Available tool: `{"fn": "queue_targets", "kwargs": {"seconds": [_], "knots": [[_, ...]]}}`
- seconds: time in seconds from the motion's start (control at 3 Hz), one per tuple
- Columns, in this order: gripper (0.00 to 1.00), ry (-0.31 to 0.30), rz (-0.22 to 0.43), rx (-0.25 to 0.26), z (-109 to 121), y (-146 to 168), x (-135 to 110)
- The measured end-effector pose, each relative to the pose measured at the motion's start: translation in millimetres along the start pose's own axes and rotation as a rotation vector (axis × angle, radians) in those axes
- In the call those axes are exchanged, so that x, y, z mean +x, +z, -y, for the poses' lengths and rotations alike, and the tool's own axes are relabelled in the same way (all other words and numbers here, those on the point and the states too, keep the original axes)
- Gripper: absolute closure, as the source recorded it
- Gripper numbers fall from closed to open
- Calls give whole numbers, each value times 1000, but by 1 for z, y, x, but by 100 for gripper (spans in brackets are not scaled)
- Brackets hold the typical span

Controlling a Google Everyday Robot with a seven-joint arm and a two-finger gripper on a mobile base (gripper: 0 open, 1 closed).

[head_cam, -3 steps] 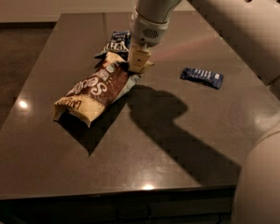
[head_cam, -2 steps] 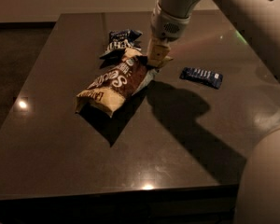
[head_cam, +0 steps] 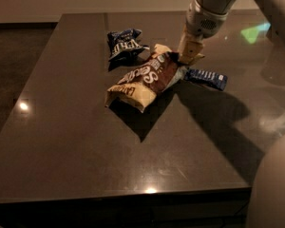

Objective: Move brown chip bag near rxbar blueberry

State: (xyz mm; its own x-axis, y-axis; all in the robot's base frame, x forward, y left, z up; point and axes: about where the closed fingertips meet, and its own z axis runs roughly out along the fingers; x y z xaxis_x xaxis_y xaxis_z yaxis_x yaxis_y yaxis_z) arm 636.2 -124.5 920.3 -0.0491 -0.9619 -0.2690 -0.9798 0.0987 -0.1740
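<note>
The brown chip bag (head_cam: 145,80) hangs tilted above the dark table, its upper right end lifted. My gripper (head_cam: 186,57) comes down from the top right and is shut on that upper right end of the bag. The rxbar blueberry (head_cam: 206,77), a small flat dark blue wrapper, lies just right of the gripper, its left end in view right beside the bag's held end.
A wrinkly blue-and-white chip bag (head_cam: 125,42) lies behind and left of the brown bag. The dark table (head_cam: 76,141) ends at a front edge low in the view. My arm's shadow falls in front of the bar.
My gripper has carried the brown chip bag to the right above the table, from beside the blue-and-white bag to near the rxbar blueberry.
</note>
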Motion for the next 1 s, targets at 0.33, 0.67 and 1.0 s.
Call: {"fn": "queue_targets", "kwargs": {"seconds": [0.33,0.67,1.0], "knots": [[100,39,-19,20,7,-10,34],[76,72,-40,30,9,-17,64],[51,83,-42,21,8,-19,75]]}}
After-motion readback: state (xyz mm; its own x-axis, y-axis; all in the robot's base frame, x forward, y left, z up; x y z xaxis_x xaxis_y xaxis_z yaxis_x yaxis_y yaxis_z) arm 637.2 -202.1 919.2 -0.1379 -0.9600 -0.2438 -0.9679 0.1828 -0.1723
